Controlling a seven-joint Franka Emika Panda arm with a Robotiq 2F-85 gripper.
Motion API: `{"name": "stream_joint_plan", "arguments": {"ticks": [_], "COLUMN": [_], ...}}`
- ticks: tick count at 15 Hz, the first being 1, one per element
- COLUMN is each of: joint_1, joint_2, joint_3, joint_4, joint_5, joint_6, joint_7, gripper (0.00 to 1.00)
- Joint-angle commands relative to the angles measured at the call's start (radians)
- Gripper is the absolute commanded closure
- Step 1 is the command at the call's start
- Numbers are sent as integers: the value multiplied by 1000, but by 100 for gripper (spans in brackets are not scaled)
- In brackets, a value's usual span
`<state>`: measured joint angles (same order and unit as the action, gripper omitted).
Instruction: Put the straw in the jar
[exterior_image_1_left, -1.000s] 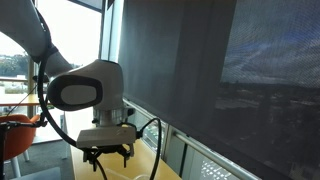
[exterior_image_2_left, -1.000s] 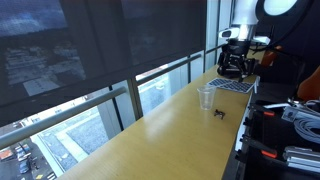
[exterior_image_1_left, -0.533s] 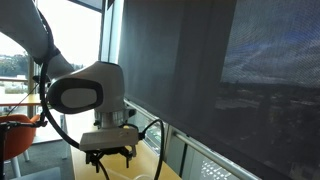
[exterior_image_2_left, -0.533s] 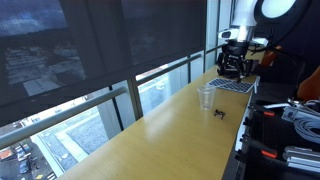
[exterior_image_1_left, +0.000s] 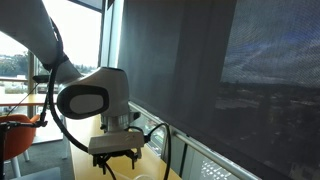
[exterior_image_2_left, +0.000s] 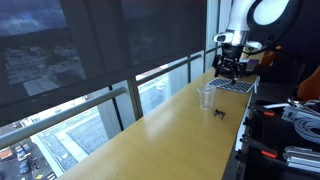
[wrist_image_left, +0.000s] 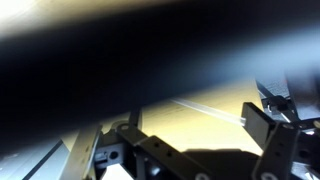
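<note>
The white Franka arm with a black joint cap (exterior_image_1_left: 88, 100) hangs over the far end of a long pale wooden tabletop (exterior_image_2_left: 150, 140). Its black gripper (exterior_image_1_left: 117, 165) points down, close above the wood. The fingers (exterior_image_1_left: 135, 158) stand wide apart with nothing between them, and the wrist view shows the same spread, with one finger (wrist_image_left: 265, 125) at the right of the frame and the other low on the left.

In that blurred wrist view a thin pale line (wrist_image_left: 210, 108) lies across the yellowish tabletop beyond the fingers. It may be the straw, but the blur leaves that unsure, and a thin pale straw shows by the jar's rim in one exterior view.

The clear plastic jar (exterior_image_2_left: 205, 97) stands upright on the tabletop, nearer than the gripper (exterior_image_2_left: 228, 72) and apart from it. A small black object (exterior_image_2_left: 220, 113) lies just near and right of the jar. A thin dark sheet with a white grid rests under the gripper at the far end.

The left edge of the tabletop runs along tall windows with dark mesh roller shades (exterior_image_1_left: 220, 70) and a rail. The right edge is open, with coiled cables (exterior_image_2_left: 300, 118) below it. From the jar toward the near end the wood is bare. An orange object (exterior_image_1_left: 14, 135) sits behind the arm.
</note>
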<state>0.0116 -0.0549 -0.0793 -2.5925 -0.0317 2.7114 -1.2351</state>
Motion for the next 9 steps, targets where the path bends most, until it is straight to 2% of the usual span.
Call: {"name": "stream_joint_plan", "arguments": {"ticks": [1,9], "joint_1": [-5,-23], "joint_2": [26,22], "joint_3": [10,3], "joint_4": [40,142], "joint_5": [23,48], "joint_6": [16,-13], "joint_7": [-12,-23], "gripper": [0,0]}}
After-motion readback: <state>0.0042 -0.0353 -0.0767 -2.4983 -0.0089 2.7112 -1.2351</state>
